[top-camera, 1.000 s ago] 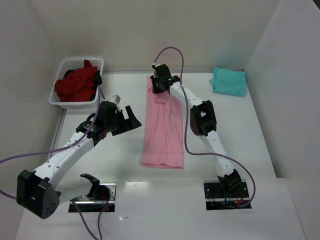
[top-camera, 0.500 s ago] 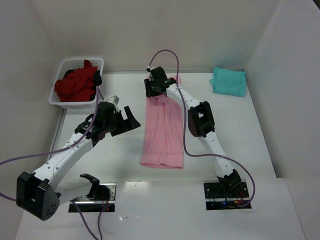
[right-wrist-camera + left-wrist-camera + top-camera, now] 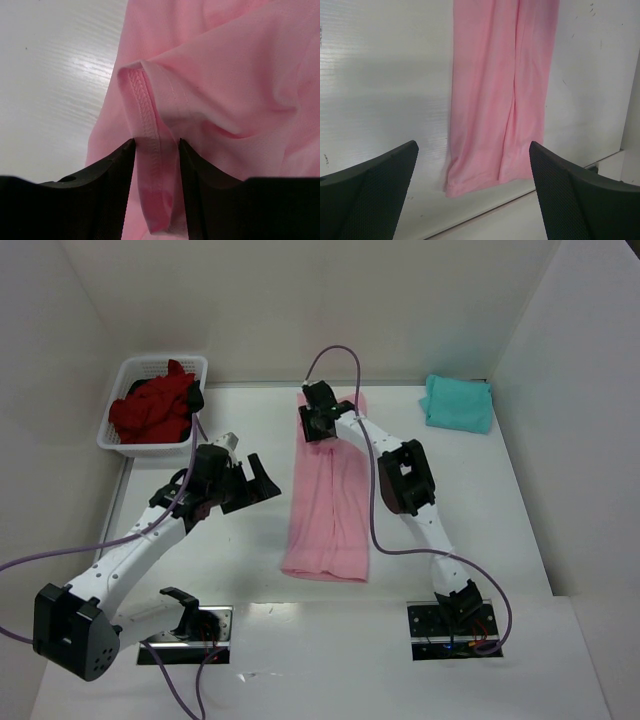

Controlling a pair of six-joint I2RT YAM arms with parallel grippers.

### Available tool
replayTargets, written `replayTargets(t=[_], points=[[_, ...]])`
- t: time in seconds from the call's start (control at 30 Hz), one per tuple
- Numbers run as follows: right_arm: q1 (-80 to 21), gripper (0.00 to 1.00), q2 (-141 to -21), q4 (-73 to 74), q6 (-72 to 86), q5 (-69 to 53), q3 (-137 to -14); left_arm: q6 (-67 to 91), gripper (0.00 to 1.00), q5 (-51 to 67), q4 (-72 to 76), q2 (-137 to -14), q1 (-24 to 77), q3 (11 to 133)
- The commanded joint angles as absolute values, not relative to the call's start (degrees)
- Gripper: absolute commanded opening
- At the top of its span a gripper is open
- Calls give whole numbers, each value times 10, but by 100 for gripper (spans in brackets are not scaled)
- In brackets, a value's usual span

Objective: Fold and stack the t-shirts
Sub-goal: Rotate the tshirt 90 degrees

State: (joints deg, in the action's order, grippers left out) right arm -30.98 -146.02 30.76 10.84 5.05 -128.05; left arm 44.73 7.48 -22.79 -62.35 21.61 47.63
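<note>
Since a moment ago the right hand [image 3: 320, 425] has swung back from the far left corner of the light pink t-shirt [image 3: 328, 505] to just inside its far end, while the left arm has stayed where it was. The right arm reaches long across the desk [image 3: 230, 560], elbow raised over the shirt's right edge, wrist tipped down onto the cloth. In the right wrist view a stitched hem of the pink shirt stands up in a loop and runs between the fingers [image 3: 107, 175], which sit a narrow way apart on either side of it; whether they press it cannot be told. The left hand [image 3: 258, 478] hangs above bare desk just left of the shirt, fingers spread wide with nothing between them. The shirt lies as a long narrow strip from the far middle of the desk toward the arm bases. At the far left a white lattice basket [image 3: 150, 447] holds crumpled dark red t-shirts [image 3: 150, 412]; a folded teal t-shirt [image 3: 458, 402] lies in the far right corner, well apart. A purple cable [image 3: 340, 340] arches over the right wrist.
</note>
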Motion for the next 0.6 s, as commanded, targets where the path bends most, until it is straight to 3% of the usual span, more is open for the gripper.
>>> replayTargets(t=[0.0,0.33,0.57], points=[[-312,47,-1392,305,124,42,-1237,433,100,90,-217,-611,213,473],[-312,54,-1320,279,138,0,-1207,433,100,106,-194,-616,213,461],[-312,51,-1321,299,122,64,-1196,433,100,119,-183,-627,213,461]])
